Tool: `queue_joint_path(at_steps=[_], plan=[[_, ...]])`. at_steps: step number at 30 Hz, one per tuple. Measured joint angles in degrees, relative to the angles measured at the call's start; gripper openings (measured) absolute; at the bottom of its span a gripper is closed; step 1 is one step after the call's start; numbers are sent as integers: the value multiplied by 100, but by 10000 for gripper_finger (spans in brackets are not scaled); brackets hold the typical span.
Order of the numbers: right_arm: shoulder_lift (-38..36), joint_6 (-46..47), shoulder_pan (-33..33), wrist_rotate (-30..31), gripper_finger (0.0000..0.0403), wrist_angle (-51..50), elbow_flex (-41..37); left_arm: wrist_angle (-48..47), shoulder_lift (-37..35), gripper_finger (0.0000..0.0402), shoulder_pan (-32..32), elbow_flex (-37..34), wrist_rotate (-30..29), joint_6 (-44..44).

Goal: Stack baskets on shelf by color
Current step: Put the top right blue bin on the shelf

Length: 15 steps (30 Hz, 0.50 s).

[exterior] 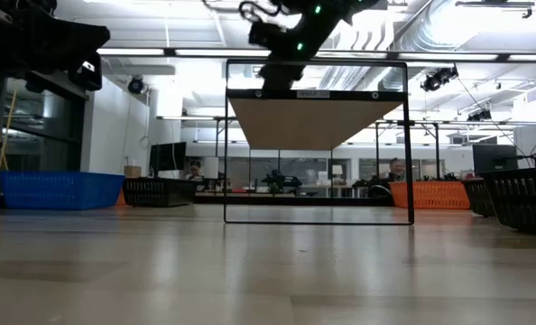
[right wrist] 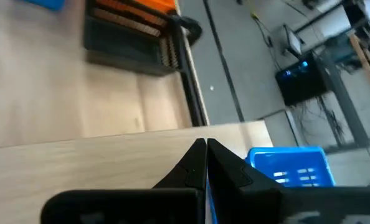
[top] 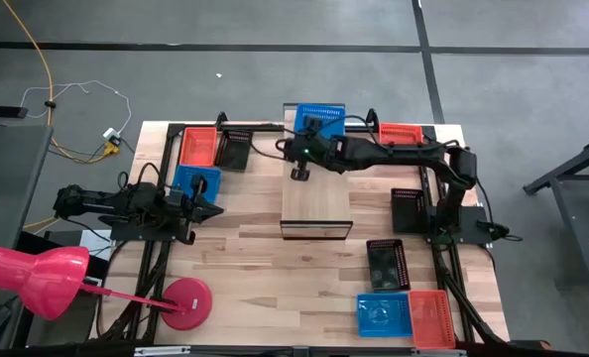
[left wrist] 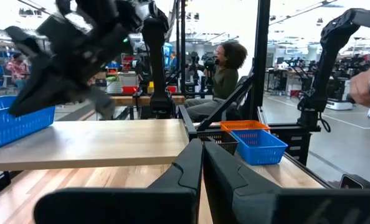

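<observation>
The shelf (top: 316, 208) is a light-wood board on a thin black frame at mid-table. One blue basket (top: 319, 117) rests by its base on the board's far end, also seen in the left wrist view (left wrist: 17, 121). My right gripper (top: 299, 169) is shut and hovers over the board's left edge, near that basket (right wrist: 289, 165); its fingertips meet in its own wrist view (right wrist: 205, 144). My left gripper (top: 213, 208) is shut and waits left of the shelf, beside a blue basket (top: 195, 183) on the table. Other baskets lie scattered on the tabletop.
A red basket (top: 197, 147) and a black one (top: 233, 151) sit at the far left. Another red one (top: 402, 132) is far right. Two black ones (top: 406, 203) (top: 386, 263) are on the right. A blue (top: 382, 315) and a red (top: 431, 317) sit near right. A pink lamp base (top: 185, 302) stands near left.
</observation>
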Motion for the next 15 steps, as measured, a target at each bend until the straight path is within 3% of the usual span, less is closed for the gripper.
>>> queue_joint_path(at_steps=[4, 11, 15], plan=[[-411, 304, 138, -72, 0, -874, 0, 0, 2, 3, -1, 0, 0, -1], [-1055, 1660, 128, -37, 0, -3075, -6, 0, 0, 3, 0, 0, 0, -1], [-1207, 2034, 100, -53, 0, -3580, -9, 0, 0, 3, 1, 0, 0, -1]])
